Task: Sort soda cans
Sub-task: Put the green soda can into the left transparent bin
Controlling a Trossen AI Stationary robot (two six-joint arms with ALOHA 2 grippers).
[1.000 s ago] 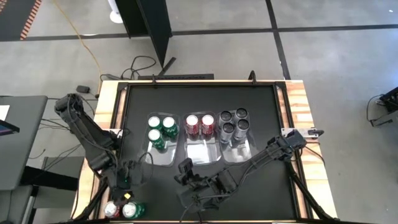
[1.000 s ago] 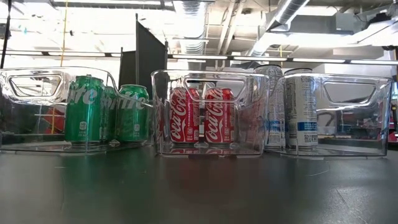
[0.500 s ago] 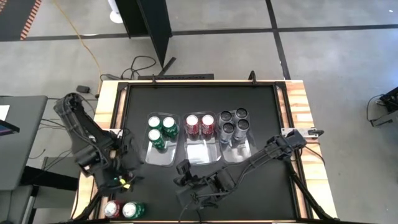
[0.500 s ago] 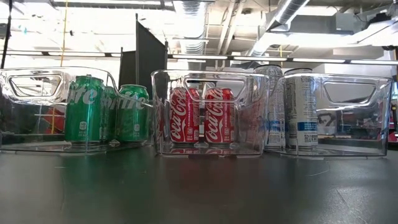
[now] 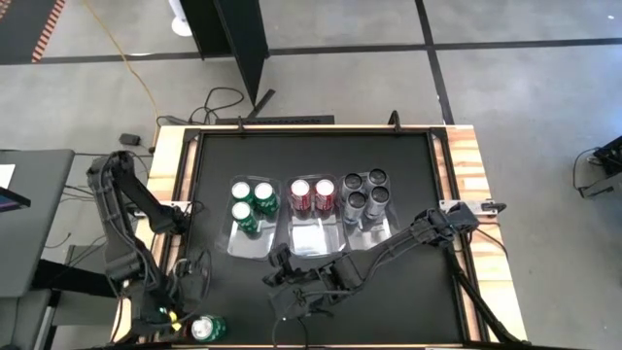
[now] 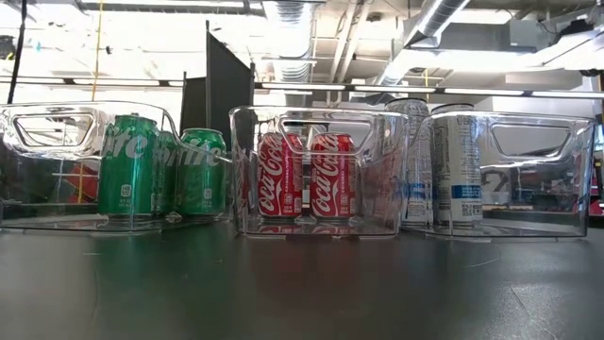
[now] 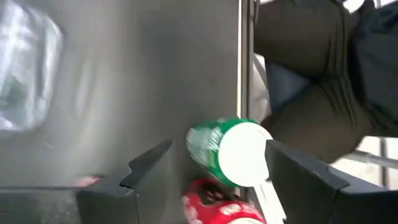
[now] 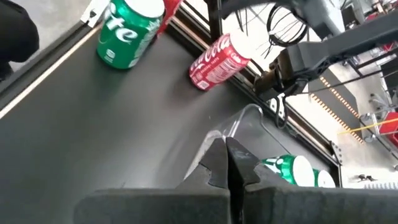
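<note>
Two loose soda cans are at the table's near-left corner. A green can (image 5: 206, 328) stands there. A red can (image 8: 217, 62) beside it stands upright, and in the high view my left arm hides it. My left gripper (image 5: 160, 316) is open over that corner; in its wrist view the green can (image 7: 233, 149) shows between its fingers and the red can (image 7: 214, 205) closer in. My right gripper (image 5: 275, 277) is shut, low over the table's near middle. Sorted cans stand in three clear trays: green (image 5: 251, 206), red (image 5: 312, 194), silver-grey (image 5: 365, 194). My left gripper (image 7: 217, 144) is open with a finger on either side of the loose cans. I cannot tell whether it touches the upright red can, which shows at the bottom edge of the left wrist view.
The three trays (image 6: 311, 227) sit side by side across the table's middle, the green tray's rim (image 8: 249, 115) close to my right gripper (image 8: 227, 146). The table's raised near-left edge (image 7: 240, 74) runs beside the loose cans. A person in dark clothes (image 7: 311, 68) is beyond that edge.
My left gripper has moved from beside the green tray toward the near-left corner, ending over the loose cans. The red can, seen upright beside the green one before, is now covered by the arm in the high view. My right gripper has shifted slightly toward the table's left.
</note>
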